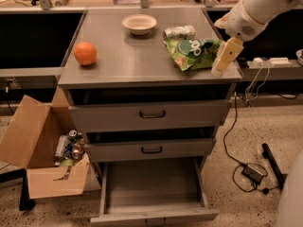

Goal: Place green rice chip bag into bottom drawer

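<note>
Green rice chip bag [191, 52] lies crumpled on the cabinet top [128, 60], upper right of centre, a can [180, 31] just behind it. Lower in the frame, the bottom drawer [151, 193] stands pulled out. At the bag's right edge hangs the gripper [223, 58], touching it or nearly; whether it is spread or closed cannot be told.

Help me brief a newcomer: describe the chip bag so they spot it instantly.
On the grey drawer cabinet's top, look to the right side, beside the gripper. The green rice chip bag lies crinkled with white letters, unlike the smooth can behind it.
</note>
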